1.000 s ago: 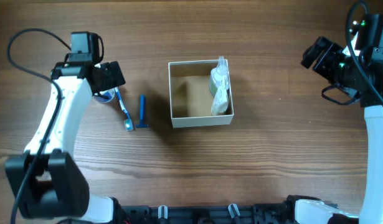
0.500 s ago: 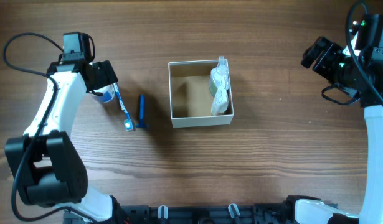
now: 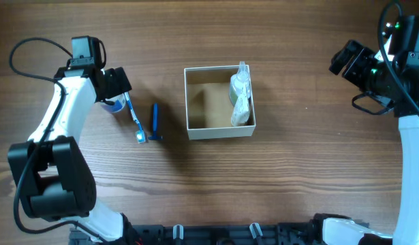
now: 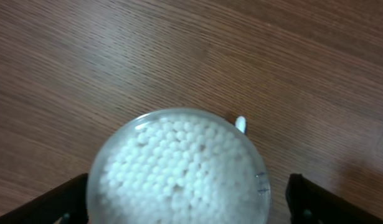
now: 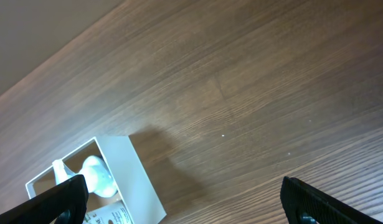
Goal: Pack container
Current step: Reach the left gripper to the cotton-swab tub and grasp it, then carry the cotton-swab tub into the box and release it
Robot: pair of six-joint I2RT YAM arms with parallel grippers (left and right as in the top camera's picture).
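Both grippers are spread wide: the left gripper (image 4: 191,200) straddles the round white-topped jar (image 4: 179,167) near the table's left edge, the right gripper (image 5: 191,202) hangs empty by the right edge. The container (image 3: 219,133) sits mid-table, bottles (image 3: 241,95) along its right wall

Left gripper (image 3: 114,83) shifted slightly leftward over the small round blue jar of white cotton buds (image 3: 114,105); left arm's lower links drawn further up the table.

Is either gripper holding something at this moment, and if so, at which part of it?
Nothing is held. The left gripper is open astride the round jar, not closed on it; the right gripper is open above the table.
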